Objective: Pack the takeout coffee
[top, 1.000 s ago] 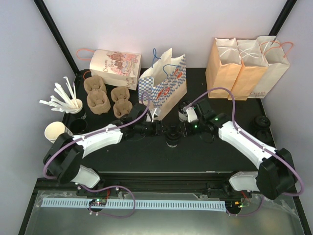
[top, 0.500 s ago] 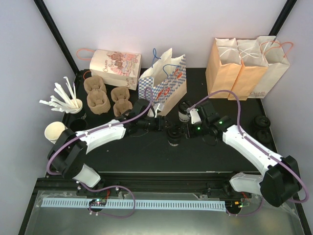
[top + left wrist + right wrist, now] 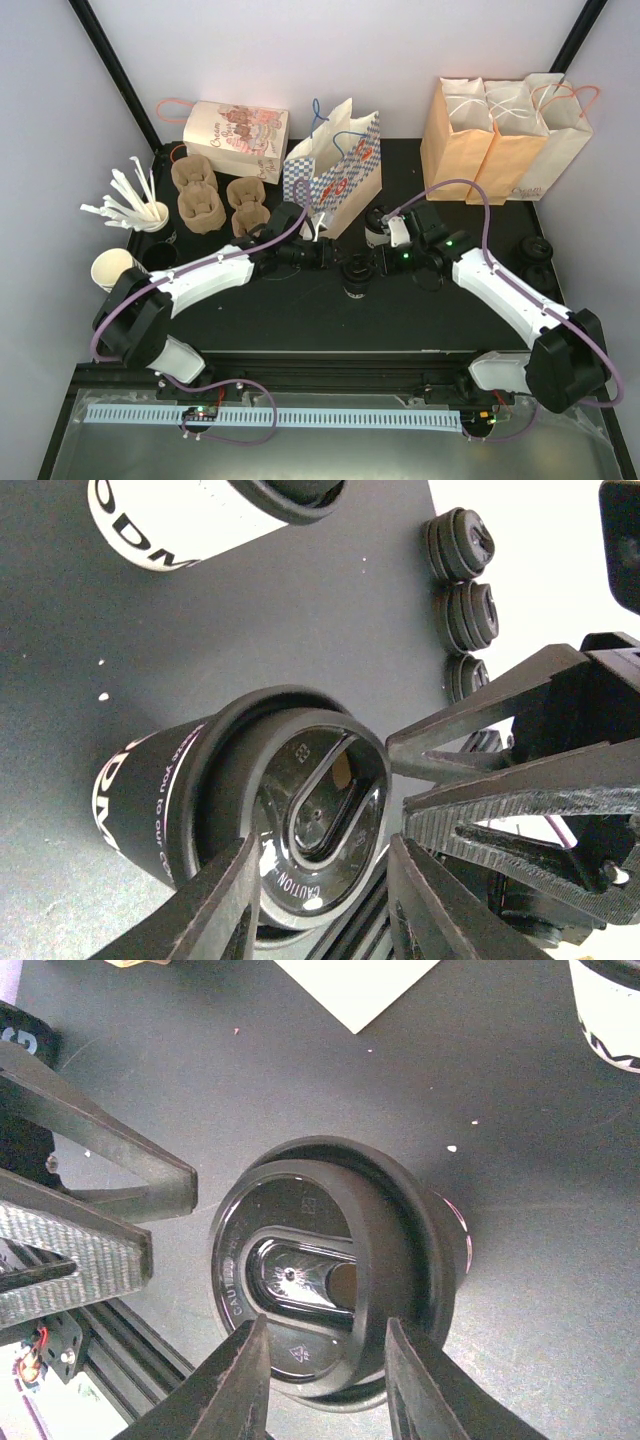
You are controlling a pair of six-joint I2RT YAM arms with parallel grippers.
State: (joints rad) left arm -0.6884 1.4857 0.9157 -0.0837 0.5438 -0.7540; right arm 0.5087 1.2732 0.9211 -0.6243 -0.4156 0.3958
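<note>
Both arms reach in low over the black tabletop (image 3: 300, 320) toward its middle, wrists nearly level, and meet from opposite sides at one lidded coffee cup (image 3: 354, 277). The left gripper (image 3: 320, 900) has its open jaws just short of the cup's black lid (image 3: 320, 820), close to the rim. The right gripper (image 3: 325, 1380) faces the same lid from the other side, its jaws likewise close at the rim, and whether they press on it cannot be told. In the wrist views the cup appears tilted, its printed side showing below the lid. A second printed cup (image 3: 378, 232) stands just beyond, near the right wrist. Directly behind the cups is a blue checked paper bag (image 3: 335, 170), with a printed gift bag (image 3: 235, 128) lying to its left and three tan paper bags (image 3: 500, 125) at the far right. Brown pulp carriers (image 3: 215, 198) sit at far left, beside a cup of white stirrers (image 3: 135, 205) and a plain white cup (image 3: 110, 268). Spare black lids (image 3: 534, 258) lie at the right edge. Pale walls enclose the tabletop.
</note>
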